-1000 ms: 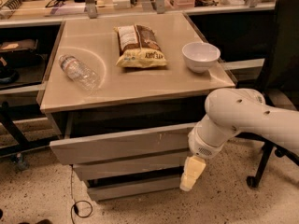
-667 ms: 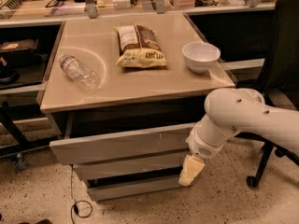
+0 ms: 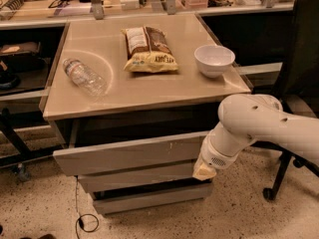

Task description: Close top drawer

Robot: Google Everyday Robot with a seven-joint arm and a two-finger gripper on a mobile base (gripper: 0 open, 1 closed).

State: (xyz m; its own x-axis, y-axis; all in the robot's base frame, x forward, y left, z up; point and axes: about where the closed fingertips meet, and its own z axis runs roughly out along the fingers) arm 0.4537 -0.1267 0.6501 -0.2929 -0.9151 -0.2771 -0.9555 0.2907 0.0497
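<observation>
A grey drawer cabinet seen from above and in front, with a tan top (image 3: 149,91) holding a clear plastic water bottle (image 3: 84,77) lying on its side, a bag of chips (image 3: 149,50) and a white bowl (image 3: 214,60). The top drawer (image 3: 129,153), the widest and tallest grey front, is open, its flat panel standing out well forward of the cabinet's edge with a dark gap behind it. Two narrower drawer fronts (image 3: 134,180) sit below it. The robot's white arm (image 3: 259,126) reaches in from the right, and its cream-coloured gripper (image 3: 204,171) points down at the right end of the middle drawer's front. The gripper is near the bottom right corner of the top panel, where it now seems to touch or nearly touch. Whether the gripper is open or closed cannot be told, and nothing shows in its hold. The drawer has not visibly moved, so the push that would close it appears only about to start.
</observation>
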